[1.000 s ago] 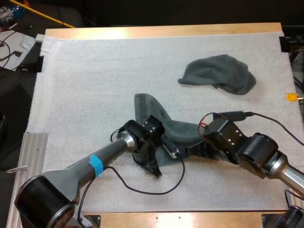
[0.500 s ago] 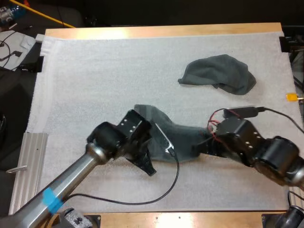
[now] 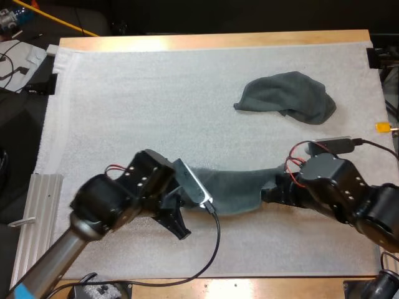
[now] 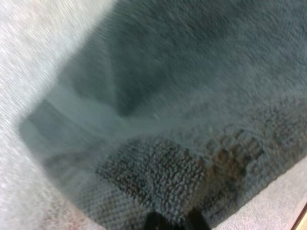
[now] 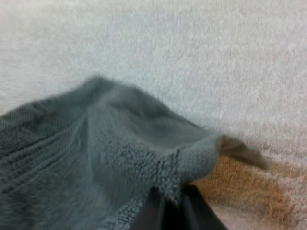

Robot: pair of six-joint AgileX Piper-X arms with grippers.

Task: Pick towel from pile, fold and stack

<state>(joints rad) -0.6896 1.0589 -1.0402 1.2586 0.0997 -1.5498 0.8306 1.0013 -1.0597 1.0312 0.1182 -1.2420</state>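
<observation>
mat (image 3: 124,106): white, covers most of the wooden table (image 3: 212,41). Same as a second ago.
stretched towel (image 3: 234,190): dark grey-green, over the near half of the mat, spanning as a band between the two grippers. A second ago it was a bunched lump with a tail running toward the far side. That tail is now pulled in and the cloth runs side to side.
crumpled towel (image 3: 287,96): heaped at far right of the mat, well apart from the work. Hasn't moved, nothing touching it.
left gripper (image 4: 171,221): clamped on the stretched towel's left end, pile visible right at the fingertips in the left wrist view. It has lifted well up from the mat over the last second.
right gripper (image 5: 175,211): pinching the right end. In the right wrist view the hem bunches against the fingers, bare mat beyond. It has risen too.
change: the grippers were lower and are now well up, so the towel has been raised.
meaning: my read is pick done, spreading under way. The cloth still looks narrow and wrinkled in the middle, so not flat enough to fold.
remaining: flatten, fold, start a stack (no folded stack on the mat), then the crumpled towel.
risk: a corner slipping free if the pull continues.
</observation>
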